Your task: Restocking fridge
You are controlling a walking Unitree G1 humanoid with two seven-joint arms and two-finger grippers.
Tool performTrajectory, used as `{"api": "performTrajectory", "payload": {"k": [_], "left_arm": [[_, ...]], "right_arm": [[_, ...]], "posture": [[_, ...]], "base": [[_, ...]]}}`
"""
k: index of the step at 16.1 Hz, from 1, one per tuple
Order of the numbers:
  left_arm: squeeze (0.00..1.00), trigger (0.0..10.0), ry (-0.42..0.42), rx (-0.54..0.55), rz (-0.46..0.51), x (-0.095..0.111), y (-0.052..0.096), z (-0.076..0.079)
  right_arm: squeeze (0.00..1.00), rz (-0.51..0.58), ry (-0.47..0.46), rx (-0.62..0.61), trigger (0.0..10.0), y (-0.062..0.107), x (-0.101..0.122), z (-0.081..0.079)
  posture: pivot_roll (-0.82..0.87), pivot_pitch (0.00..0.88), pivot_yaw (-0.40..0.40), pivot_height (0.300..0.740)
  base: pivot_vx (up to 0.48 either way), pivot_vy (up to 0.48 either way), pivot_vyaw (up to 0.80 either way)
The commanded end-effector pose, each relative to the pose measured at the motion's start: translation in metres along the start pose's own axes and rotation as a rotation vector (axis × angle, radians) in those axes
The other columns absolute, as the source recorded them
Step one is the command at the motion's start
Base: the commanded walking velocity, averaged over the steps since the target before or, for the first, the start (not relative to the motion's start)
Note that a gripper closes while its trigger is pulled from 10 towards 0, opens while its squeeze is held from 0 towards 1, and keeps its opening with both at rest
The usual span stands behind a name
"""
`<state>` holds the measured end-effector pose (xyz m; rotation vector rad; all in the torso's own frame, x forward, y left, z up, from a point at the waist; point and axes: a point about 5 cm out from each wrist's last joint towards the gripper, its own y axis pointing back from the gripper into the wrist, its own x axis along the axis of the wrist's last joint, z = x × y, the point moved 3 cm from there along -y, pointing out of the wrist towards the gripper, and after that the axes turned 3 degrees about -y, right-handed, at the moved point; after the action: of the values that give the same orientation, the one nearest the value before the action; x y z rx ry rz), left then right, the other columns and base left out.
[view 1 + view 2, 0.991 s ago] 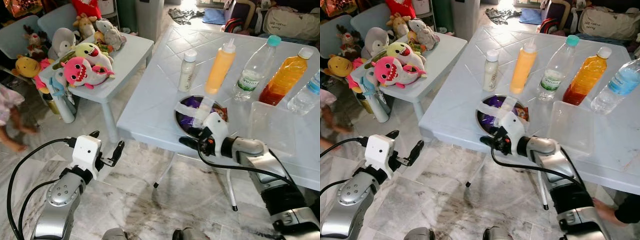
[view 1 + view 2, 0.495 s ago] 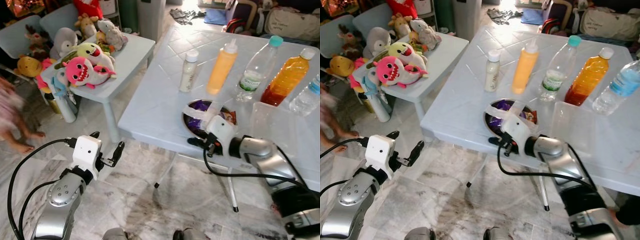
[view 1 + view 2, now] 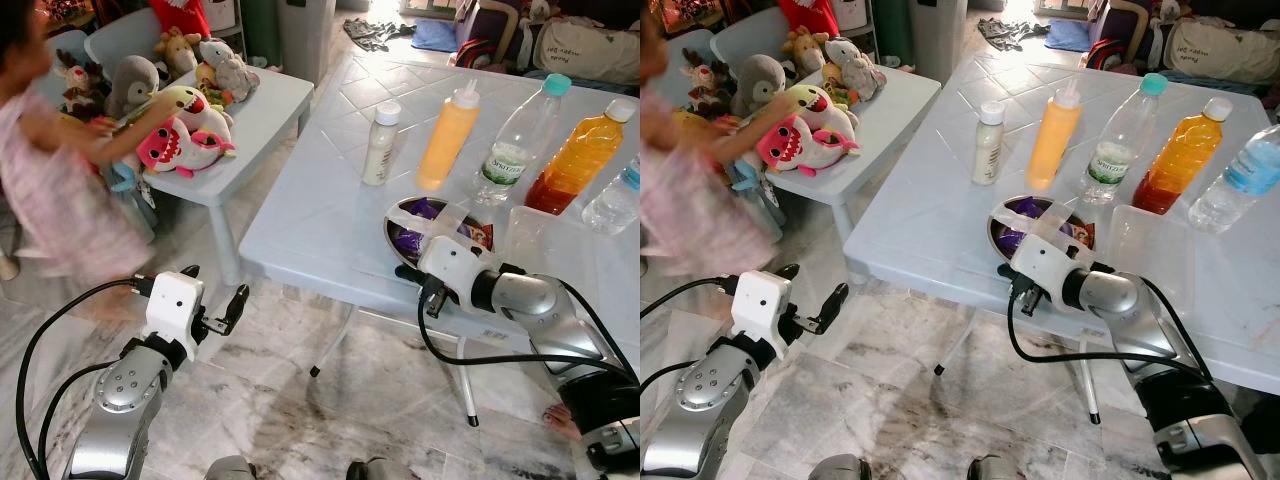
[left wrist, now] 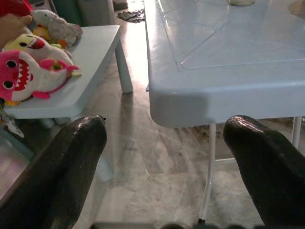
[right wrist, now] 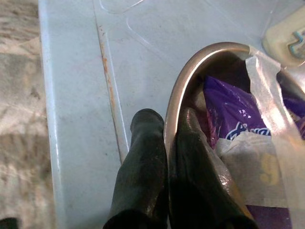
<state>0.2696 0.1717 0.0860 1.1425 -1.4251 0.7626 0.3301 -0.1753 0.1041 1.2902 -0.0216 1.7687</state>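
Right gripper [image 5: 164,157]: its two black fingers are pinched together over the near rim of the metal bowl [image 5: 190,67], one finger outside the wall and one inside; a rim pinch suits a thin, hard edge that gives no other handhold
Bowl's place: on the pale blue plastic table [image 3: 320,200], close to the near edge, just in front of the row of bottles
Bowl's contents: purple snack packets [image 5: 228,114], glossy and crinkled, under strips of clear film or tape [image 5: 267,95] stretched over the mouth, presumably to keep the packets in while the bowl is carried
Bowl's material: thin polished steel, round, with a smooth rolled lip; likely slippery under rubbery pads and apt to tilt when lifted by one side
Left gripper [image 3: 215,300]: held at about table-top height over the marble floor, well apart from the table; fingers spread wide, holding nothing, seemingly waiting
Bottles: a small white bottle [image 3: 378,142], an orange squeeze bottle [image 3: 445,138], a clear water bottle [image 3: 515,140], an amber juice bottle [image 3: 580,155] and another clear one [image 3: 615,195], all upright in a line behind the bowl, apparently staged for the fridge
Clear tub [image 3: 545,250]: rigid transparent plastic, square, just beside the bowl
Table surface: moulded plastic with shallow grooves, a rust-coloured streak near the edge
Bystander: a person [image 3: 60,180], blurred, reaching at soft plush toys [image 3: 180,130] on the small side table [image 3: 250,110]
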Motion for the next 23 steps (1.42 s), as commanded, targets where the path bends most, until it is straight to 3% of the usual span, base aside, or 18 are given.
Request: {"api": "performTrajectory", "payload": {"k": [1, 3, 4, 5, 6, 7, 10, 12, 13, 14, 15, 20, 23], "left_arm": [[0.00, 10.0, -0.007, -0.002, 0.006, 0.004, -0.001, 0.001], [0.00, 10.0, -0.004, 0.000, 0.004, 0.003, -0.001, 0.001], [0.00, 10.0, -0.001, 0.000, 0.003, 0.003, -0.001, 0.002], [0.00, 10.0, 0.002, 0.002, 0.003, 0.003, -0.001, 0.002], [0.00, 10.0, 0.007, -0.002, 0.000, 0.003, -0.002, 0.003], [0.00, 10.0, 0.008, -0.001, -0.001, 0.002, -0.002, 0.003], [0.00, 10.0, 0.012, 0.001, -0.002, 0.003, -0.002, 0.003], [0.00, 10.0, 0.012, 0.003, -0.001, 0.003, -0.003, 0.003], [0.00, 10.0, 0.012, 0.005, -0.001, 0.003, -0.003, 0.003], [0.00, 10.0, 0.012, 0.014, -0.001, 0.003, -0.003, 0.001], [0.00, 10.0, 0.006, 0.024, 0.001, 0.004, -0.003, 0.000], [0.00, 10.0, -0.005, 0.044, -0.006, 0.003, -0.001, -0.006], [0.00, 10.0, -0.021, 0.048, -0.015, 0.003, 0.001, -0.008]], "right_arm": [[0.00, -0.056, -0.003, 0.024, 0.0, 0.001, -0.015, -0.005], [0.00, -0.046, 0.050, 0.005, 0.0, 0.002, -0.013, -0.002], [0.00, -0.043, 0.114, -0.005, 3.3, 0.002, -0.013, 0.000], [0.00, -0.044, 0.138, -0.005, 3.3, 0.003, -0.012, 0.000], [0.00, -0.044, 0.193, -0.010, 1.2, 0.004, -0.013, 0.001], [0.00, -0.047, 0.285, -0.019, 0.0, 0.006, -0.014, 0.003], [0.00, 0.017, 0.439, -0.054, 0.0, 0.011, -0.003, 0.013], [0.00, 0.091, 0.492, -0.075, 0.0, 0.013, 0.011, 0.019], [0.00, 0.115, 0.493, -0.083, 2.7, 0.013, 0.015, 0.022], [0.00, 0.159, 0.501, -0.096, 3.9, 0.013, 0.024, 0.026], [0.00, 0.203, 0.524, -0.106, 10.0, 0.011, 0.034, 0.031], [0.00, 0.327, 0.524, -0.098, 10.0, 0.000, 0.060, 0.035], [0.00, 0.366, 0.460, 0.016, 10.0, -0.013, 0.060, 0.015]], "posture": [[0.06, 0.094, -0.006, 0.740], [0.06, 0.093, -0.006, 0.740], [0.06, 0.092, -0.007, 0.740], [0.06, 0.092, -0.007, 0.740], [0.06, 0.091, -0.008, 0.740], [0.06, 0.091, -0.008, 0.740], [0.06, 0.092, -0.008, 0.740], [0.06, 0.093, -0.007, 0.740], [0.06, 0.094, -0.007, 0.740], [0.06, 0.096, -0.006, 0.740], [0.06, 0.096, -0.006, 0.740], [0.08, 0.100, 0.002, 0.740], [0.09, 0.104, 0.006, 0.740]], "base": [[0.000, 0.000, 0.00], [0.000, 0.000, 0.00], [0.000, 0.000, 0.00], [0.000, 0.000, 0.00], [0.000, 0.000, 0.00], [0.000, 0.000, 0.00], [0.000, 0.000, 0.00], [0.000, 0.000, 0.00], [0.000, 0.000, 0.00], [0.000, 0.000, 0.00], [0.000, 0.000, 0.00], [0.000, 0.000, 0.00], [0.000, 0.000, 0.00]]}}
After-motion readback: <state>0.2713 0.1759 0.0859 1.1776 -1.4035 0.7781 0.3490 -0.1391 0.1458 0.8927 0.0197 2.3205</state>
